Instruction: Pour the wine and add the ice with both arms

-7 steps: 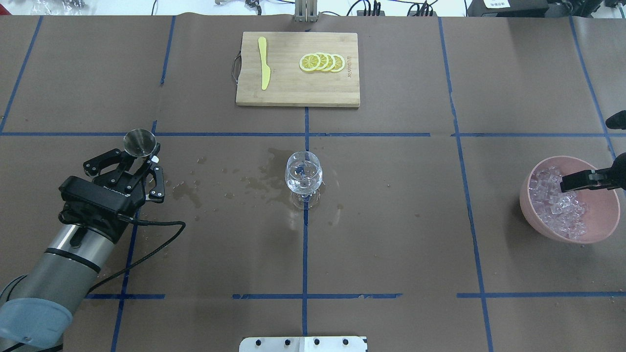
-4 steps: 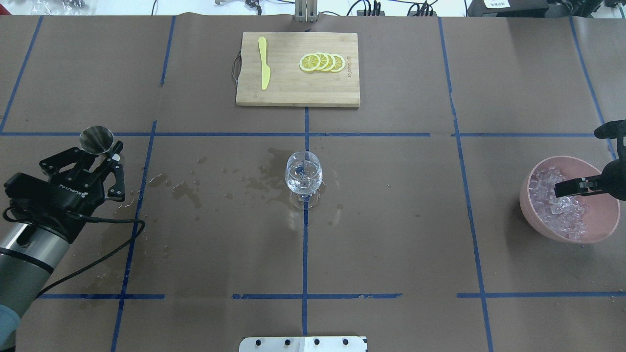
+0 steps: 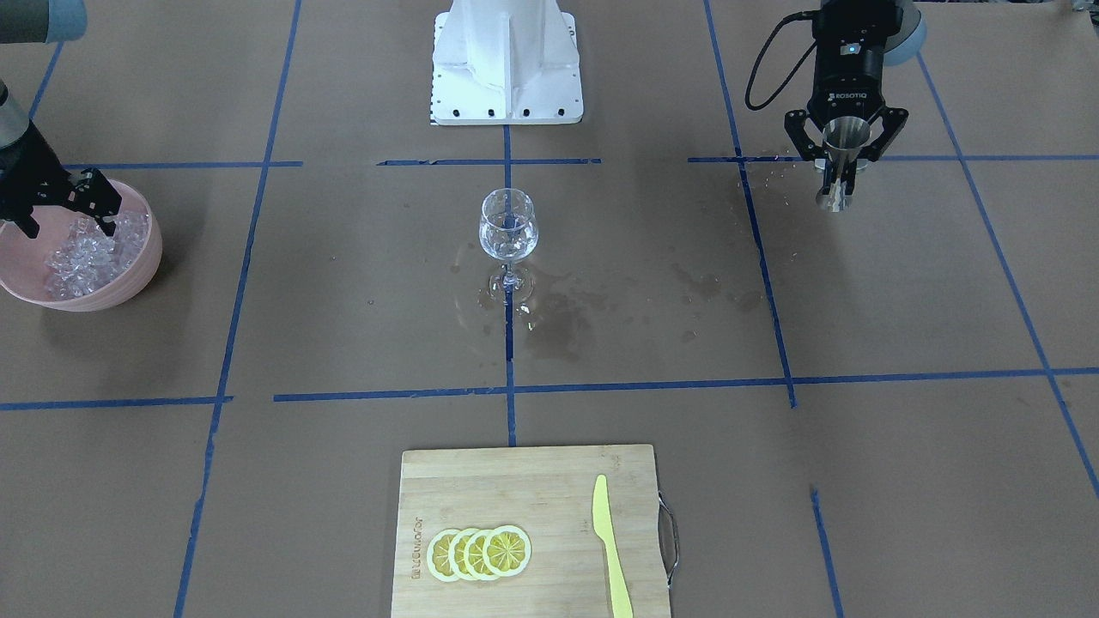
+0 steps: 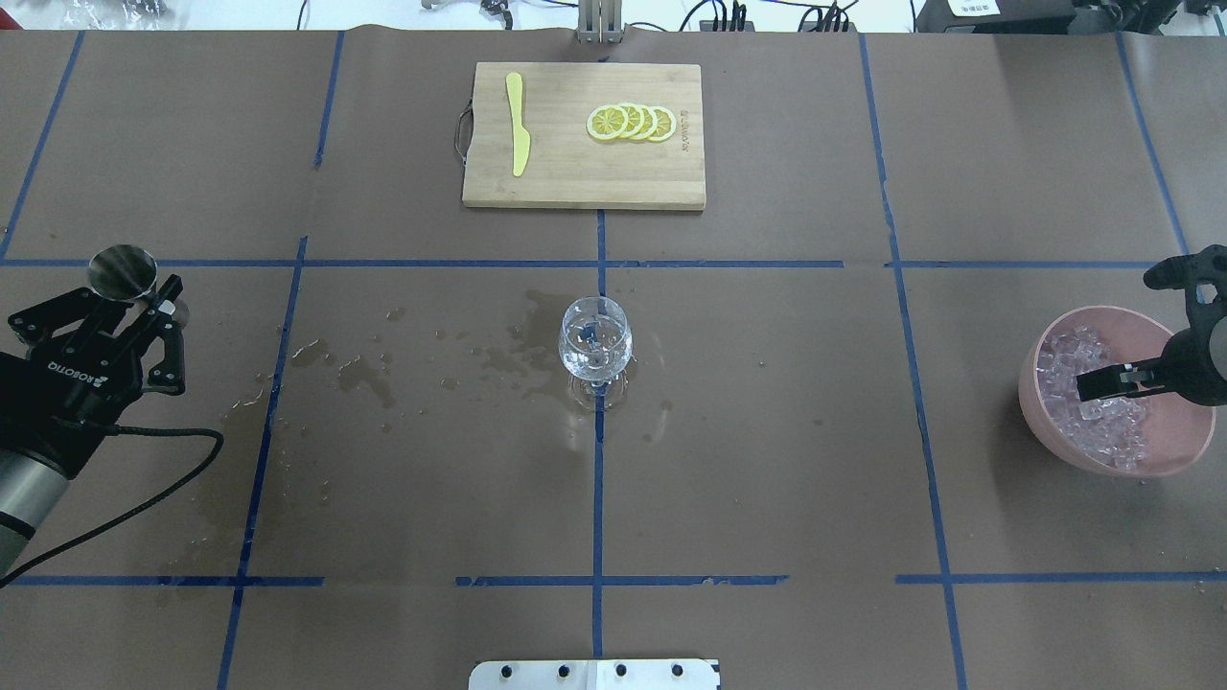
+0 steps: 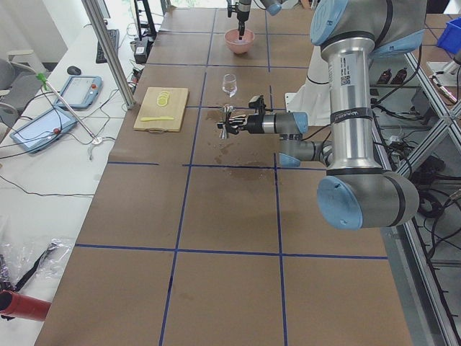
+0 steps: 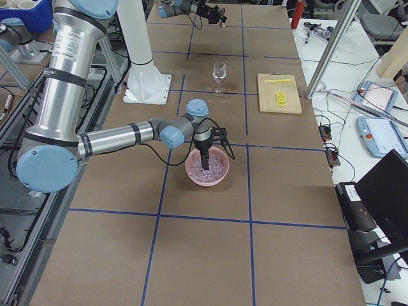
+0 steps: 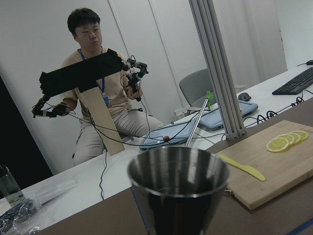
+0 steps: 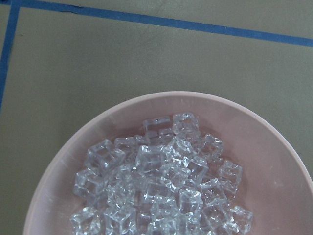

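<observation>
A stemmed glass [image 4: 595, 343] [image 3: 508, 225] with clear liquid stands at the table's middle; I cannot tell if it is the wine. Far to its left, my left gripper [image 4: 144, 297] [image 3: 844, 163] is shut on a steel jigger [image 4: 123, 271] [image 7: 178, 188], held upright above the table. Ice [image 8: 161, 186] [image 4: 1093, 412] lies heaped in a pink bowl [image 4: 1179, 450] [image 3: 137, 275] at the right. My right gripper [image 4: 1122, 335] [image 3: 64, 219] hangs open over the ice, fingers pointing down into the bowl.
A wooden cutting board [image 4: 583, 182] at the far middle carries lemon slices [image 4: 631, 123] and a yellow knife [image 4: 518, 125]. Wet spill patches [image 4: 364, 374] lie between the jigger and the glass. The white robot base [image 3: 506, 60] stands at the near edge.
My left arm has carried the jigger leftwards, away from the glass. My right gripper has shifted lower over the ice in the bowl.
</observation>
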`<state>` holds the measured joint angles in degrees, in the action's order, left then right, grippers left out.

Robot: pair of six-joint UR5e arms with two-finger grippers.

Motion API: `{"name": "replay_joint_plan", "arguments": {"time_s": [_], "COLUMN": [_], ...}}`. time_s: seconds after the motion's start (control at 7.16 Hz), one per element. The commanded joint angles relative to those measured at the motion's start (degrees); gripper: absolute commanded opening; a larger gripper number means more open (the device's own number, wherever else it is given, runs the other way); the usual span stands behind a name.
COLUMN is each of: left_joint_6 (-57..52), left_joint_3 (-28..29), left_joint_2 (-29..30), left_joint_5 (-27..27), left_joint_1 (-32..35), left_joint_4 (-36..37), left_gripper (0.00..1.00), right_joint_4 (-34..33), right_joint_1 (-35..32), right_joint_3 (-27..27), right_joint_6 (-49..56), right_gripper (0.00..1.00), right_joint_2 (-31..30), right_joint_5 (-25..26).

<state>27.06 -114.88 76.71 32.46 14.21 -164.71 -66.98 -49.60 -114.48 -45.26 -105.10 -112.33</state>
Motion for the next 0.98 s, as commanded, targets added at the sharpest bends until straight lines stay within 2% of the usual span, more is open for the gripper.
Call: {"name": "replay_joint_plan", "arguments": {"time_s": [0.0,0.28,0.56,0.84], "left_joint_6": [0.01,0.01,0.01,0.01], "left_joint_3": [-0.08,0.01,0.1,0.18], "left_joint_2": [-0.77,-1.38,-3.31,-3.32], "left_joint_5": [0.75,0.85,0.85,0.76], "left_joint_1": [0.73,1.0,1.0,1.0], "left_joint_4": [-0.7,-0.79,-2.89,-2.9], "left_gripper": [0.0,0.0,0.0,0.0], "right_joint_4": [0.0,0.0,0.0,0.09], "right_joint_1": [0.29,0.29,0.29,0.2], "right_joint_3": [1.62,2.24,2.42,3.38], "right_joint_6": [0.35,0.43,0.61,1.84], "right_gripper": [0.92,0.84,0.7,0.7], "right_joint_2": [1.2,2.17,2.61,2.7], "right_joint_5": [0.01,0.01,0.01,-0.08]}}
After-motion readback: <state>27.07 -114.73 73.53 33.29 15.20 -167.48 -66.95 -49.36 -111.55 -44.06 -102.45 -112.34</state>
